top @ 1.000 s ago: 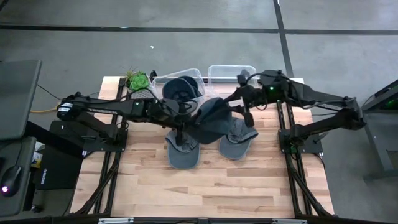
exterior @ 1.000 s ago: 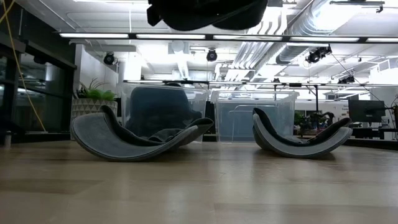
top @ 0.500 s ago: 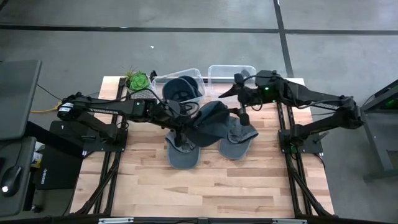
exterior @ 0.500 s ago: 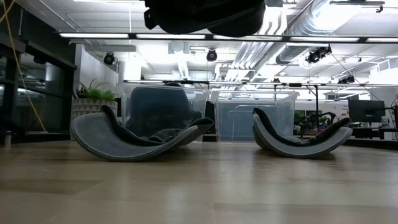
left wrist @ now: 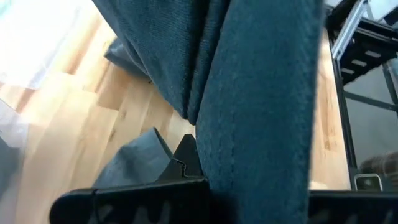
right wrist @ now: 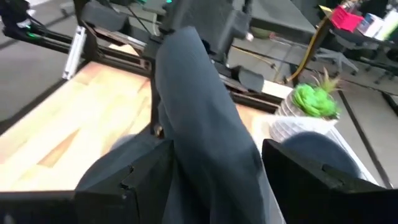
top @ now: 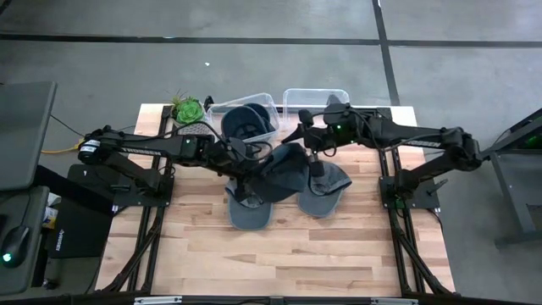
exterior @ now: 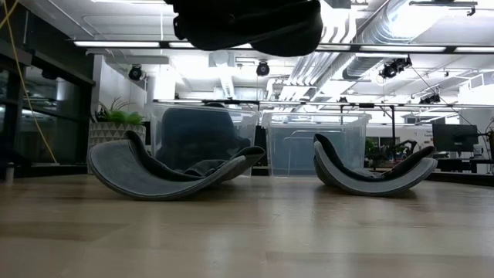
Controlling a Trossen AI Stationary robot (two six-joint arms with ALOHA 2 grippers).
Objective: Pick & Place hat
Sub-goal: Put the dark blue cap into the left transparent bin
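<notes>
A dark blue hat [top: 284,165] hangs in the air above the table's middle and shows at the top of the low view [exterior: 247,23]. My left gripper [top: 254,174] is shut on its left side. My right gripper [top: 309,146] is open at the hat's far right side, and its fingers [right wrist: 134,177] stand on either side of the hat's cloth [right wrist: 205,143]. Two grey hats lie upside down on their crowns on the table [top: 250,210] [top: 326,193]. Another hat [top: 246,120] sits in the left clear bin. My left gripper holds the dark blue hat at a stitched part [left wrist: 249,143] on its left side, coming at a slant from the table's left. The cloth covers much of the wrist view, and the black fingers show at the bottom. The hat is lifted clear of the table and droops toward the right.
Two clear bins stand at the table's far edge: the left one [top: 262,102] holds a hat, while the right one [top: 315,95] shows no hat. A potted green plant [top: 186,108] stands at the far left corner. Bare wood [top: 279,254] lies toward the near edge.
My right gripper has moved toward the table's left and down, closing in on the held hat's far right side. The hat has shifted a little to the left and dropped slightly in the low view, still in my left gripper.
</notes>
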